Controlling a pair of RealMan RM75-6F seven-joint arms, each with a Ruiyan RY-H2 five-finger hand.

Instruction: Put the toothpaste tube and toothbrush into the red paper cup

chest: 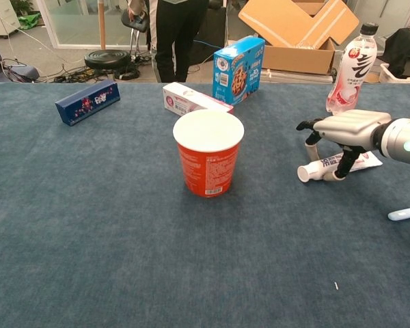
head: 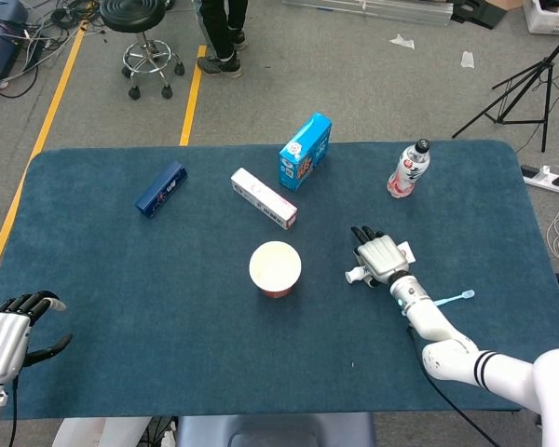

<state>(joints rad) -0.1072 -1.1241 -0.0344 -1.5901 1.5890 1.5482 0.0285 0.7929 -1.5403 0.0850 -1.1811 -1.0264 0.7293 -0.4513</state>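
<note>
The red paper cup (head: 275,268) (chest: 208,154) stands upright near the table's middle, its white inside showing nothing. To its right the white toothpaste tube (chest: 322,166) (head: 358,274) lies flat, cap toward the cup. My right hand (head: 382,256) (chest: 348,126) arches over the tube, palm down. Its fingers come down behind the tube and its thumb in front, and the tube rests on the cloth. The light blue toothbrush (head: 444,300) (chest: 404,214) lies near my right forearm. My left hand (head: 5,335) hovers at the table's near left corner, holding nothing.
A blue cookie box (head: 305,150), a pink-and-white box (head: 264,197) and a dark blue box (head: 160,188) lie beyond the cup. A drink bottle (head: 408,169) (chest: 348,68) stands behind my right hand. The blue table (head: 168,307) has bare cloth in front of the cup.
</note>
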